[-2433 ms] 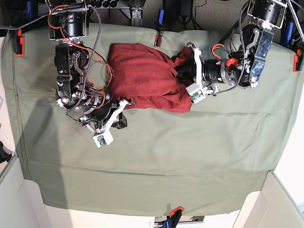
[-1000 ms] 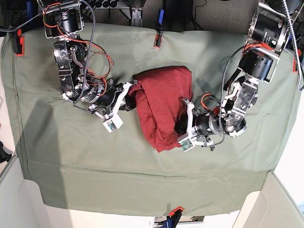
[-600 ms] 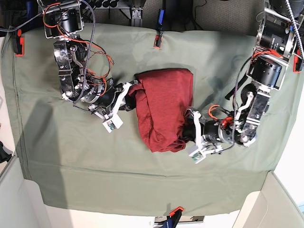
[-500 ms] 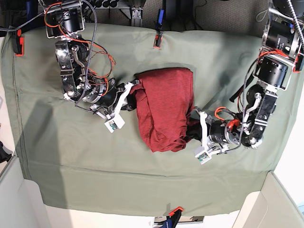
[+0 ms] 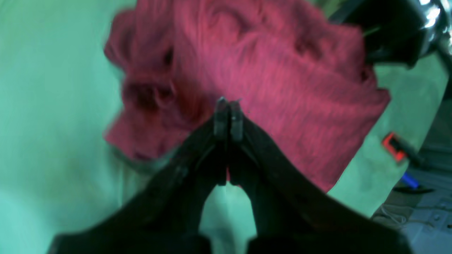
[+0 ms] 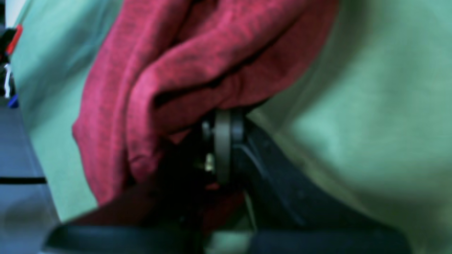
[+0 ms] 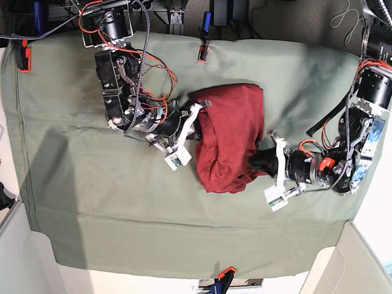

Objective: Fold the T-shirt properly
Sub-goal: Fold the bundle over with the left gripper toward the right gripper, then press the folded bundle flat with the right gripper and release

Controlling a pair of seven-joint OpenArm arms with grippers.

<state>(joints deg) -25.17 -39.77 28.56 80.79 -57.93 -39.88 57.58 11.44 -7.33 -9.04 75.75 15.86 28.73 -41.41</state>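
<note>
The dark red T-shirt (image 7: 229, 135) lies bunched in a rough, lumpy bundle near the middle of the green cloth. My right gripper (image 7: 197, 116) reaches in from the left and is shut on the shirt's upper left edge. In the right wrist view red folds (image 6: 176, 63) drape over the shut fingertips (image 6: 222, 116). My left gripper (image 7: 257, 162) comes in from the right at the shirt's lower right edge. Its jaws (image 5: 227, 106) are shut with the tips visible against the fabric (image 5: 282, 88).
A sage-green sheet (image 7: 122, 208) covers the table, pinned by orange clamps at the back (image 7: 202, 54), the far left (image 7: 24, 58) and the front edge (image 7: 225, 272). Pale box walls (image 7: 343, 263) stand at both front corners. Loose red wires (image 7: 153, 67) hang on the right arm.
The shirt has slid to the right across the sheet. Both arms shifted right with it, jaws still shut, and the bundle kept its shape.
</note>
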